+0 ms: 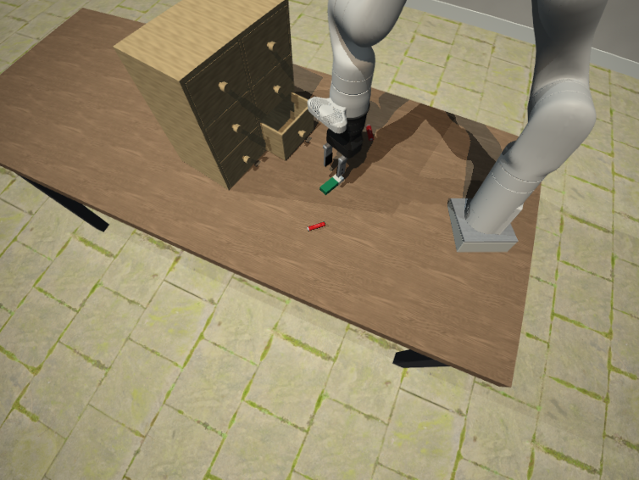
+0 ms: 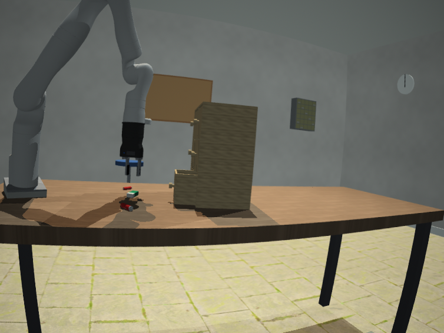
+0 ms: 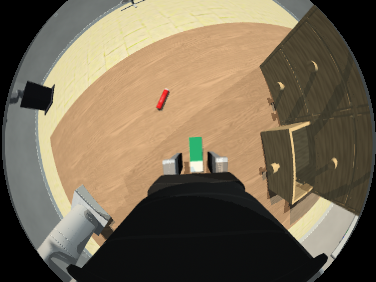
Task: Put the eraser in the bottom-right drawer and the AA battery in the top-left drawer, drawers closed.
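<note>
The green-and-white eraser [image 1: 328,186] [image 2: 132,193] [image 3: 195,148] lies flat on the table. My gripper [image 1: 334,168] [image 2: 132,175] [image 3: 194,159] is open and empty, pointing down above the eraser; in the wrist view the eraser shows between the fingers. One red cylinder [image 1: 316,226] [image 2: 127,187] [image 3: 162,99] and another red cylinder [image 1: 369,132] [image 2: 126,207] lie on the table; I cannot tell which is the AA battery. The chest [image 1: 159,97] [image 2: 225,157] [image 3: 330,87] stands upright. Its bottom right drawer [image 1: 285,147] [image 2: 185,189] [image 3: 274,145] is pulled out. The other drawers look pushed in.
The table [image 1: 247,242] [image 2: 304,199] [image 3: 110,125] carries the arm's base [image 1: 485,242] [image 2: 25,191] at the end away from the chest. Drawer knobs stick out from the chest's front. The open drawer juts out beside the gripper.
</note>
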{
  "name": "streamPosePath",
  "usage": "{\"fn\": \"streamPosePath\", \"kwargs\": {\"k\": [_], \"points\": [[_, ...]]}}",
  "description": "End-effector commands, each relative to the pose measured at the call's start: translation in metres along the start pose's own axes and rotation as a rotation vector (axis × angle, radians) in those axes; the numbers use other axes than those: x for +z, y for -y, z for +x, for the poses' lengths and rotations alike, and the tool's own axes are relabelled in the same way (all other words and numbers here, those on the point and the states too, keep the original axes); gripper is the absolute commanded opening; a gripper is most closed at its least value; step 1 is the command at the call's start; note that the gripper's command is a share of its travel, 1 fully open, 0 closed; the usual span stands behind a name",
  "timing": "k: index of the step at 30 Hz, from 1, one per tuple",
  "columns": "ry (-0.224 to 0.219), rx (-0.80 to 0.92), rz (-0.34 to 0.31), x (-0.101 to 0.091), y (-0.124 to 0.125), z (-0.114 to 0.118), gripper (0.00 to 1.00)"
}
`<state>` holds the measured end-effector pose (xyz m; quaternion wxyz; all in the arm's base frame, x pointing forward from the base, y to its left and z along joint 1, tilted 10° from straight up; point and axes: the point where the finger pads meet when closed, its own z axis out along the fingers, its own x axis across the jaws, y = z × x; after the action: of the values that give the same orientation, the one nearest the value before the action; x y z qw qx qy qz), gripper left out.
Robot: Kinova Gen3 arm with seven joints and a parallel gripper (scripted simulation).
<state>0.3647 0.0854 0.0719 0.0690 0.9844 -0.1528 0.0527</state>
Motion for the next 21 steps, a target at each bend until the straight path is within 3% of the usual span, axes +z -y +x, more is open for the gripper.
{"fn": "streamPosePath", "kwargs": {"k": [1,21], "points": [[-0.001,0.000,0.001,-0.0005,0.0003,0.0004,0.75],[-0.001,0.000,0.001,0.0068,0.0003,0.0007,0.75]]}}
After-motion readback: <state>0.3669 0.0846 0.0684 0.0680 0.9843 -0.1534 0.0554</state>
